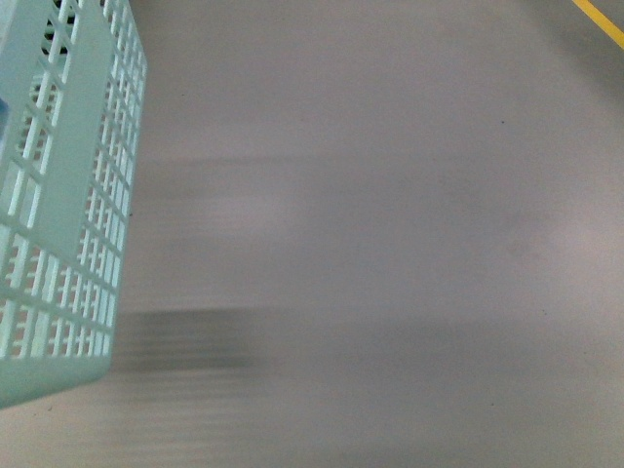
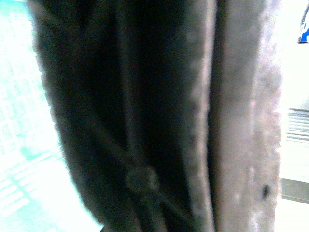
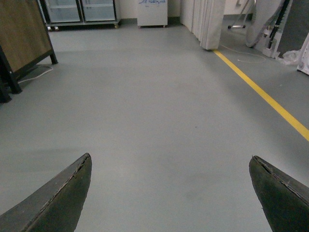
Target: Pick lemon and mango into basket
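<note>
Front view: the light aqua plastic basket, its slotted wall a grid of small rectangular openings, is held up at the left edge above smooth matte grey floor. The right gripper hangs over bare floor with its dark tapered fingers spread wide. The left gripper is a dark blur beside aqua; its finger state cannot be told.

We seem to be in a large indoor hall, most like a lab or test space. It has a bare grey floor marked with a yellow line. Glass-door fridges stand along the far wall, beside a white partition and a wooden board.
</note>
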Controlling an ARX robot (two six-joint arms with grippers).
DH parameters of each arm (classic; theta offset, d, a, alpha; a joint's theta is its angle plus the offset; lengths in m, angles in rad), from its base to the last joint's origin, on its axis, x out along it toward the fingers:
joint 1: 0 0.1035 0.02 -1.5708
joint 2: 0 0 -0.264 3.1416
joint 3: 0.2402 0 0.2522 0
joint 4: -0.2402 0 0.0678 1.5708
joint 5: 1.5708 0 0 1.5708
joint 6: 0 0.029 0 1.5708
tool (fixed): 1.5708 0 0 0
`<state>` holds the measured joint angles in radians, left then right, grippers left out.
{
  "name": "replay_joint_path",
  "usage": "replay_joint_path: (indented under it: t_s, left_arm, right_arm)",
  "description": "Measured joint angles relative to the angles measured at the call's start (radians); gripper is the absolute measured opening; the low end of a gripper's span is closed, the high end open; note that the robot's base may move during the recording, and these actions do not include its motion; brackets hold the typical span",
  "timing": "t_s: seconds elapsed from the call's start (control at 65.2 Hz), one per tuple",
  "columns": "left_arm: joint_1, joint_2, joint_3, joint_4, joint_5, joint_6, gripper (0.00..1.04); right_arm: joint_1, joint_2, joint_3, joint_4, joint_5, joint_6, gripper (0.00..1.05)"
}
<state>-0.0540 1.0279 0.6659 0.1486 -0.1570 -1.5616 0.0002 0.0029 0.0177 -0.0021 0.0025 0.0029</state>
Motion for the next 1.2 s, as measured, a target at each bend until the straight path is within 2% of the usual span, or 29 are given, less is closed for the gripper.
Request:
replay_joint_path:
  t_s: [1.196]
  left_arm:
    - [0.0, 0.001, -0.01, -0.003, -0.001, 0.002, 0.14]
  right_arm:
    - [0.0, 0.0, 0.0, 0.0, -0.002, 0.0, 0.96]
